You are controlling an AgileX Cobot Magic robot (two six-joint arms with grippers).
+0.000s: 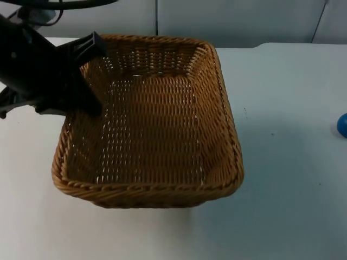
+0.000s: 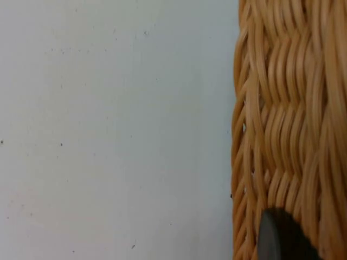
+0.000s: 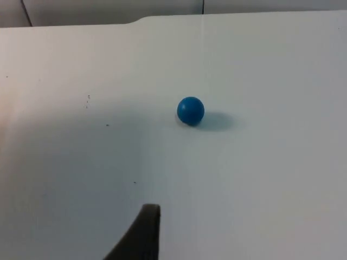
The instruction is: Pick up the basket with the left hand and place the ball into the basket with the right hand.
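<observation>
Above the white table [image 1: 282, 216] hangs a wicker basket [image 1: 152, 135]; left gripper [image 1: 89, 76] clamps its rim. Blue ball [image 3: 190, 110] lies well apart from the basket.

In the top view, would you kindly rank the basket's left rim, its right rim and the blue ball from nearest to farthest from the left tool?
1. Basket's left rim, at the left tool.
2. Basket's right rim, across the basket.
3. Blue ball, at the table's far right.

White counter [image 1: 282, 216] spreads wide, a few dark specks on it; behind, the grey partition wall [image 1: 244, 19] stands in panels with dark seams.
</observation>
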